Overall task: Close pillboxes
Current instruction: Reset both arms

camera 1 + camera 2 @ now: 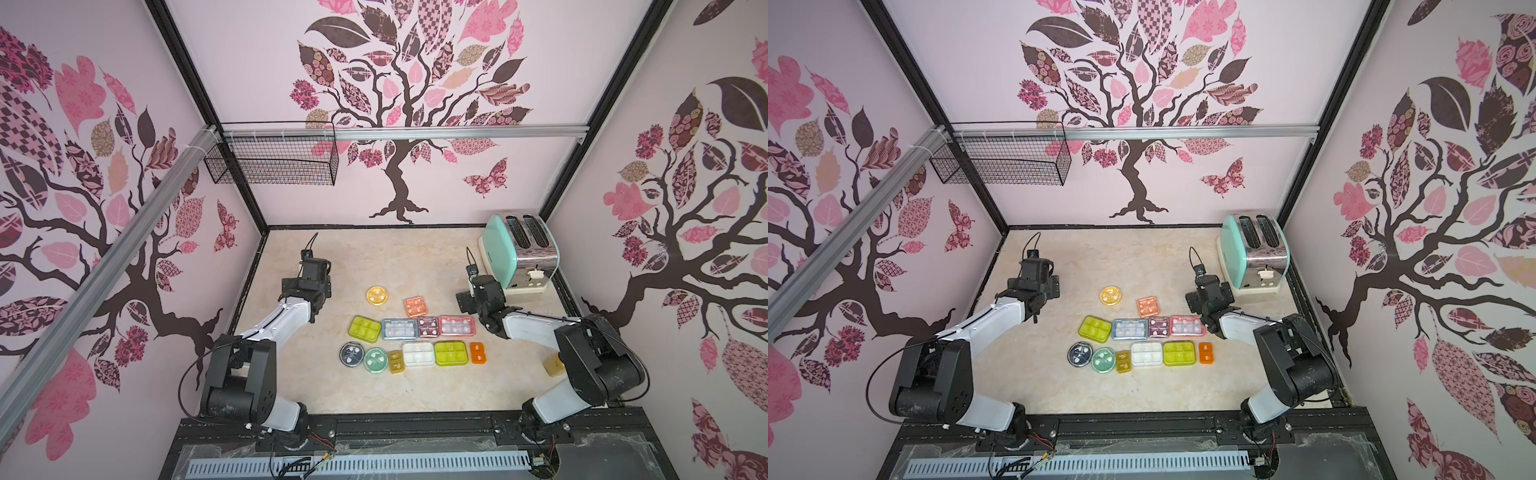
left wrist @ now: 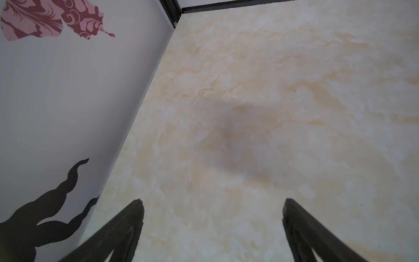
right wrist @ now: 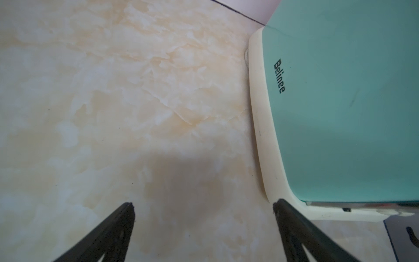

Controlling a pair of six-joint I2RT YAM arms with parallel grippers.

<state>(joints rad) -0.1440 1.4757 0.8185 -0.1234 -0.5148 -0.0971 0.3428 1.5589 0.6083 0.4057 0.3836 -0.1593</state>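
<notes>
Top views: twelve translucent plastic pillboxes (image 1: 1131, 329) sit clustered at centre frame on the beige marble-look surface (image 1: 374, 257).

Upper pair:
- yellow round pillbox (image 1: 377, 296)
- salmon-orange square pillbox (image 1: 414, 306)

Middle row, packed side by side:
- lime rectangular pillbox (image 1: 365, 326)
- blue rectangular pillbox (image 1: 399, 328)
- maroon square pillbox (image 1: 428, 326)
- pink rectangular pillbox (image 1: 456, 325)

Lower row:
- navy round pillbox (image 1: 352, 354)
- green round pillbox (image 1: 376, 359)
- small amber pillbox (image 1: 395, 360)
- white rectangular pillbox (image 1: 418, 353)
- second lime rectangular pillbox (image 1: 451, 353)
- small orange pillbox (image 1: 477, 353)

No lid stands raised on any of them. All lie flat, and white pills show through. The amber and orange ones each show two squares. That could be a lid folded flat open or just two cells; cannot tell at this size. A pale yellowish block (image 1: 553, 365) at right of frame is half hidden by the right arm (image 1: 528, 328) and cannot be identified.

Left wrist view: left gripper (image 2: 213, 204) has its jaws spread wide and empty, with bare surface below and the wall (image 2: 68, 102) at frame left. Right wrist view: right gripper (image 3: 203, 204) is also spread wide and empty, with the mint-green toaster (image 3: 340, 113) just beside it at frame right. In both top views the left gripper is well apart from the cluster, upper left of it, and the right gripper is close beside its upper right.

Judgement: the task looks finished or nearly so. At most the two small boxes need a check.
</notes>
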